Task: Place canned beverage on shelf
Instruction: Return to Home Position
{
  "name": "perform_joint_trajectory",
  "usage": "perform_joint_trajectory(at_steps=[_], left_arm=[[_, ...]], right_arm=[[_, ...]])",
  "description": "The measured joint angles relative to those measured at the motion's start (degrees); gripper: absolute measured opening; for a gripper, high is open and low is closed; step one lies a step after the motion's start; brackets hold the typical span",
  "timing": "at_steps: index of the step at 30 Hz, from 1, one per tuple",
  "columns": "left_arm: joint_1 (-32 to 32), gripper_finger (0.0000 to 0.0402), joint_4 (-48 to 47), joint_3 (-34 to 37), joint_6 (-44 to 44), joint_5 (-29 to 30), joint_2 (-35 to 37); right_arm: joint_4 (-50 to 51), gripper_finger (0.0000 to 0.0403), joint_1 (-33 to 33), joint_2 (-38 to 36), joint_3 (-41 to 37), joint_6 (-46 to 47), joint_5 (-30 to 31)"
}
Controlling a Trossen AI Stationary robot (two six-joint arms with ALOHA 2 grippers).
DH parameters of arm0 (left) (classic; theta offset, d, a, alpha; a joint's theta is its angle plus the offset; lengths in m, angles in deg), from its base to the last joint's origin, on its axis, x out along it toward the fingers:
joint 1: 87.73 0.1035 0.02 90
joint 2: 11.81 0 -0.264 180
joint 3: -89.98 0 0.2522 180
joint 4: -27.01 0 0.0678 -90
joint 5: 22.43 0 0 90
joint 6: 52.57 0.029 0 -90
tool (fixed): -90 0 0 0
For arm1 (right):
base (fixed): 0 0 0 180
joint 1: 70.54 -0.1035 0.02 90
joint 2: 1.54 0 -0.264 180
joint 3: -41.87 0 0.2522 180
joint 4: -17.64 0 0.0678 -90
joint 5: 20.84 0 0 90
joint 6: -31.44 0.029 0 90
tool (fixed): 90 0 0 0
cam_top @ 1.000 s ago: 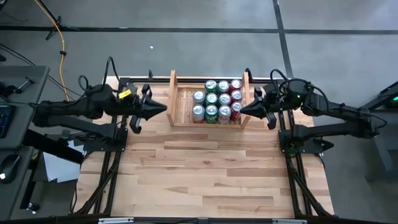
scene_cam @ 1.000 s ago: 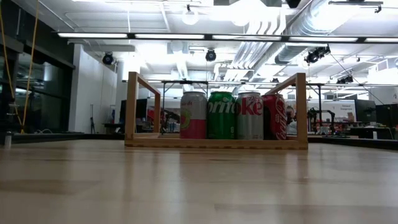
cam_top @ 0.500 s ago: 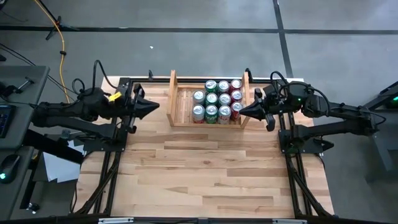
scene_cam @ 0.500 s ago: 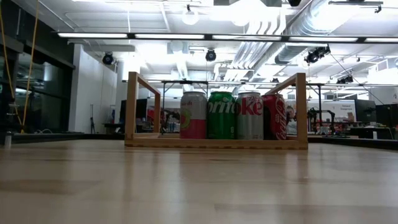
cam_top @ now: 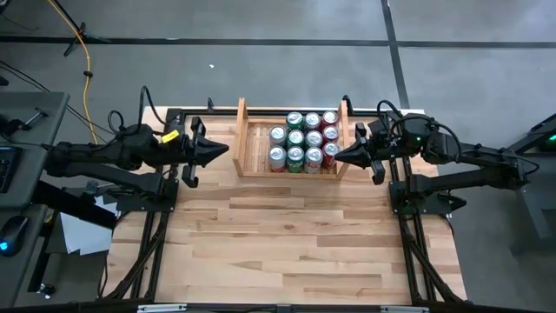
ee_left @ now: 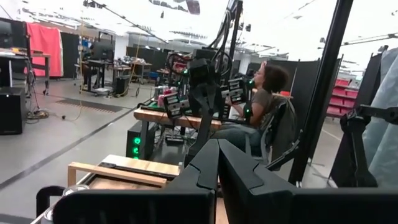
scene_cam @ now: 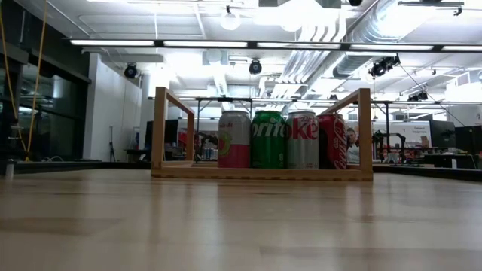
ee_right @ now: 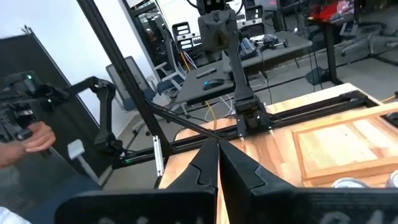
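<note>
The shelf [cam_top: 256, 143], a low pale wooden rack, stands on the table at the middle of its far edge. Several cans [cam_top: 304, 139] stand upright in rows on the right part of its slatted base, and its left part is bare. The low view shows the front row of cans [scene_cam: 282, 139] between the shelf's two side boards. My left gripper [cam_top: 228, 149] hovers shut, left of the shelf and above the table, pointing at it. My right gripper [cam_top: 337, 155] hovers shut just right of the shelf's right board. Neither holds anything.
Bare wooden tabletop [cam_top: 295, 226] stretches from the shelf to the near edge. Both arms' bases and frames [cam_top: 161, 183] stand at the table's left and right sides. A seated person [ee_left: 261, 106] shows beyond the table, and a person's hand [ee_right: 31, 140] in the right wrist view.
My left gripper has rolled a little about its own pointing line and stays shut beside the shelf. The shelf and the cans have not moved.
</note>
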Motion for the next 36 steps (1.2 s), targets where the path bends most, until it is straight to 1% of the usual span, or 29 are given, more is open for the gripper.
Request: perform_joint_trajectory(at_steps=[4,9,12,19,26,28,30,34,36], left_arm=[[0.00,0.0000,0.29,0.00,-1.49,0.02,-0.60],[0.02,0.0001,1.12,0.00,-1.06,0.06,-1.00],[0.02,0.0001,1.74,0.00,-1.06,1.53,-0.98],[0.02,0.0003,1.99,0.00,-1.64,4.36,-0.98],[0.02,0.0003,1.96,0.00,-5.33,4.50,-0.98],[0.02,0.0003,1.96,0.00,-5.54,4.50,-0.98],[0.02,0.0003,1.92,0.00,-5.07,4.50,-0.98],[0.02,0.0003,1.92,0.00,-2.18,4.50,-0.98],[0.02,0.0003,1.92,0.00,-0.63,4.52,-0.98]], right_arm=[[0.02,0.0000,0.00,0.00,0.00,-3.60,0.00],[0.02,0.0000,0.01,0.00,0.02,-7.36,0.02],[0.01,0.0000,0.02,0.00,0.02,-9.06,1.00],[0.02,0.0000,0.17,0.00,0.02,-15.08,1.09],[2.54,0.0000,0.17,0.00,0.07,-23.61,1.18],[2.80,0.0000,0.17,0.02,0.07,-22.98,1.18],[2.78,0.0000,0.17,0.02,0.07,-20.29,1.18],[2.78,0.0000,0.17,0.02,0.07,-15.69,1.18],[2.78,0.0000,0.17,0.02,0.07,-14.97,1.18]])
